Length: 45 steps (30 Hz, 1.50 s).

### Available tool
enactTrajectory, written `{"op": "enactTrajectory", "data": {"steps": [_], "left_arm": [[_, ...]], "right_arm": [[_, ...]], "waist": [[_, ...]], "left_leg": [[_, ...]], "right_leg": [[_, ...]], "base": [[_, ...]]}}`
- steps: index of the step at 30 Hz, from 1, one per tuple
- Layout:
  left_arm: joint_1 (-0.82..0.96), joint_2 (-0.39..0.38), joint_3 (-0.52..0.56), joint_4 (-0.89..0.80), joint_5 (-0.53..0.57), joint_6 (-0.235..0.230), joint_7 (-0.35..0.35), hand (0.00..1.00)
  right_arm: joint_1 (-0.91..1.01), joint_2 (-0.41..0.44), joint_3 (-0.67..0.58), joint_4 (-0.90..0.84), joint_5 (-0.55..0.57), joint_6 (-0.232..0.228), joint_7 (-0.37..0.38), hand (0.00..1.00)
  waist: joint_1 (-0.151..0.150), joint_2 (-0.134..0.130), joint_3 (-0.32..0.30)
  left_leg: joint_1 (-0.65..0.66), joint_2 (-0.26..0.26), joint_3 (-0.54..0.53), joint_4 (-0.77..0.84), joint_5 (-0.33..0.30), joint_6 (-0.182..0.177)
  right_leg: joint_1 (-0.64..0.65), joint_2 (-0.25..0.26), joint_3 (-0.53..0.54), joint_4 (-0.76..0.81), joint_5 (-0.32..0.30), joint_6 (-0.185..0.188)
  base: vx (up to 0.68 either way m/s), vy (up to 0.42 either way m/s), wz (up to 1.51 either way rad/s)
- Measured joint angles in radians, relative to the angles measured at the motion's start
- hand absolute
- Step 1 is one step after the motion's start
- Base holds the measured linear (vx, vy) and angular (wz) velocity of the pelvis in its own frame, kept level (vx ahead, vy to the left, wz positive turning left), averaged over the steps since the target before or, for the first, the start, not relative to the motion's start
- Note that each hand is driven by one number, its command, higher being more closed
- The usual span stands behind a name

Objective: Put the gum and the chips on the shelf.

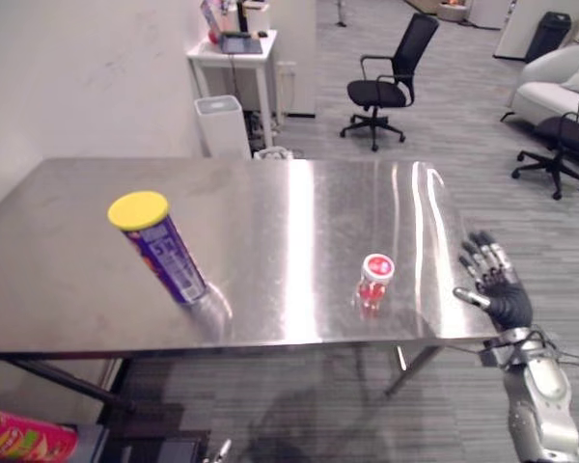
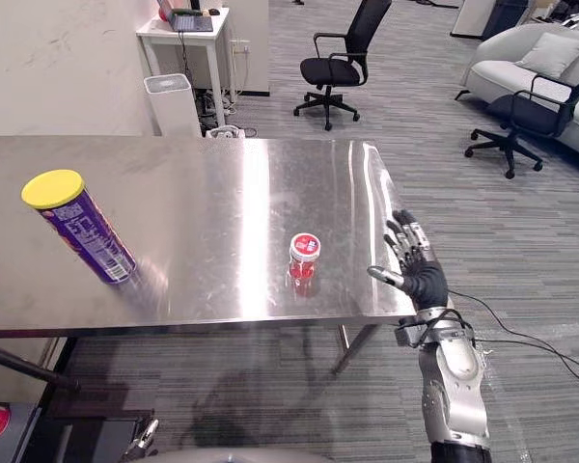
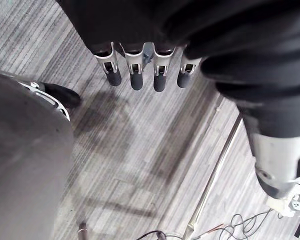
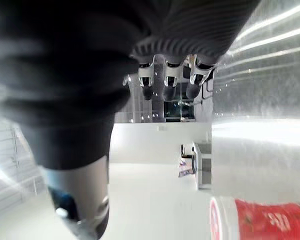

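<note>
A purple chips can (image 1: 159, 248) with a yellow lid stands tilted on the left of the steel table (image 1: 270, 193). The small red gum jar (image 1: 374, 280) with a white lid stands near the table's front edge, right of centre. My right hand (image 1: 497, 285) hovers just off the table's front right corner, a hand's width right of the gum, open with its fingers spread. In the right wrist view the gum jar (image 4: 260, 220) is at the lower right edge. My left hand (image 3: 135, 75) hangs over the carpet, fingers relaxed and holding nothing.
A second chips can (image 1: 19, 436), pink with a yellow lid, lies low at the front left below the table. Behind the table stand a white bin (image 1: 222, 125) and a white side table (image 1: 234, 53). Office chairs (image 1: 386, 82) and a sofa (image 1: 560, 82) are far right.
</note>
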Motion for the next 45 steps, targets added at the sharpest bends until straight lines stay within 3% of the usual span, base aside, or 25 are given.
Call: {"op": "enactTrajectory", "data": {"steps": [9,18,26,45], "left_arm": [[-0.007,0.006,-0.028,0.021,0.001,0.001,0.001,0.0],[-0.009,0.011,-0.058,0.022,0.002,0.008,0.001,0.0],[-0.009,0.026,-0.069,0.017,0.005,0.018,0.001,0.0],[-0.009,0.036,-0.105,-0.02,0.043,0.024,-0.006,0.0]], "right_arm": [[-0.049,-0.019,0.1,0.062,-0.021,0.024,-0.012,0.0],[-0.088,-0.076,0.14,0.141,-0.065,0.028,-0.017,0.0],[-0.164,-0.083,0.14,0.23,-0.18,-0.001,-0.07,0.0],[-0.3,-0.136,0.142,0.334,-0.22,-0.024,-0.08,0.0]], "waist": [[0.004,0.018,0.014],[0.0,0.025,0.027],[0.002,0.018,0.031],[0.024,0.028,0.067]], "left_leg": [[-0.015,-0.008,-0.054,-0.002,0.012,0.01],[-0.037,-0.012,-0.105,-0.007,0.04,0.002],[-0.038,-0.014,-0.114,-0.004,0.045,0.008],[-0.05,-0.017,-0.154,-0.005,0.046,0.009]], "right_leg": [[-0.004,-0.008,-0.034,0.006,0.019,-0.004],[-0.002,-0.012,-0.074,0.007,-0.025,0.007],[0.005,-0.01,-0.081,0.006,-0.015,0.009],[0.019,-0.009,-0.117,-0.005,-0.018,0.004]], "base": [[-0.07,-0.007,0.09],[-0.07,-0.026,0.13],[0.03,0.0,0.03],[0.02,-0.002,0.05]]}}
